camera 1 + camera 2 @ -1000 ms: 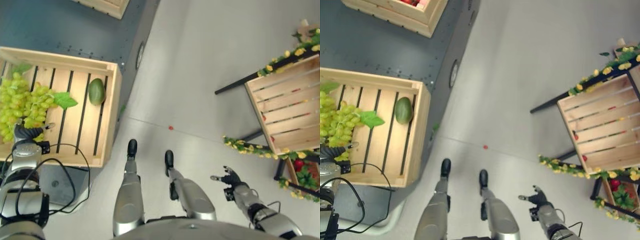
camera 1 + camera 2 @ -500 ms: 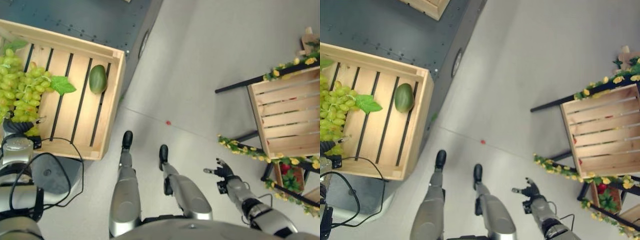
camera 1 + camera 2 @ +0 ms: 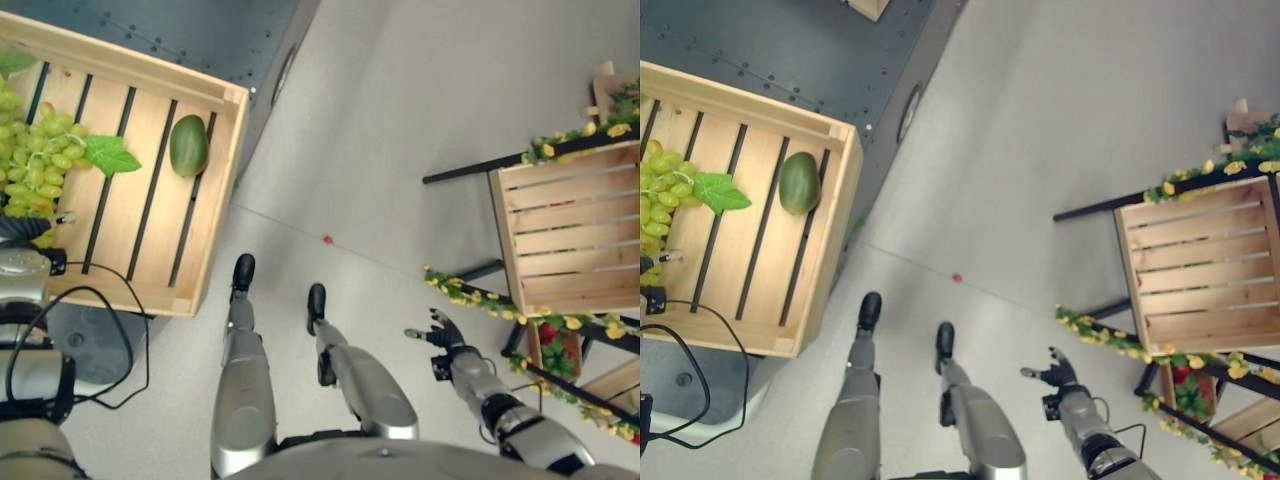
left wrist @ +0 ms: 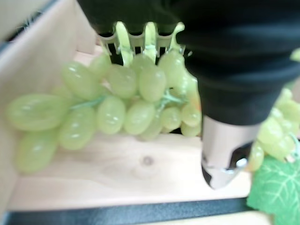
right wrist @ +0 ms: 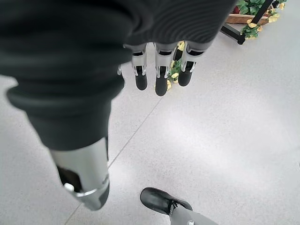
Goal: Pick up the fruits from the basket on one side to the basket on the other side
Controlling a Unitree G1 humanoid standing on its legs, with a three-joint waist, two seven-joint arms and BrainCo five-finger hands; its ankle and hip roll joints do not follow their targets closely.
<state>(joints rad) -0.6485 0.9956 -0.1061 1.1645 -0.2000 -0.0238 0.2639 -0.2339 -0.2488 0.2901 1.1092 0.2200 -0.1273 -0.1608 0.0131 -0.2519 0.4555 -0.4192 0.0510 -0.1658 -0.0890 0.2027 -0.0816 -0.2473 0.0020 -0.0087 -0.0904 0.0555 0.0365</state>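
Note:
A bunch of green grapes (image 3: 35,165) with a leaf (image 3: 110,155) lies at the left end of a slatted wooden crate (image 3: 215,200). A green oval fruit (image 3: 188,145) rests near the crate's right wall. My left hand (image 3: 25,235) sits at the near edge of the bunch. In the left wrist view the hand (image 4: 225,140) is open at the grapes (image 4: 122,108), which partly hide its fingers. My right hand (image 3: 445,335) hangs open over the floor, holding nothing, and its straight fingers (image 5: 157,75) show in the right wrist view. An empty wooden crate (image 3: 565,230) stands at the right.
The right crate sits on a black stand trimmed with a garland of yellow flowers (image 3: 470,295). Red fruit (image 3: 548,335) lies on a lower shelf beneath it. A dark platform (image 3: 200,30) lies behind the left crate. Grey floor with a small red dot (image 3: 327,240) separates the crates.
The whole picture has shifted, so the camera has moved. My left hand stays at the grapes and my right hand stays open over the floor.

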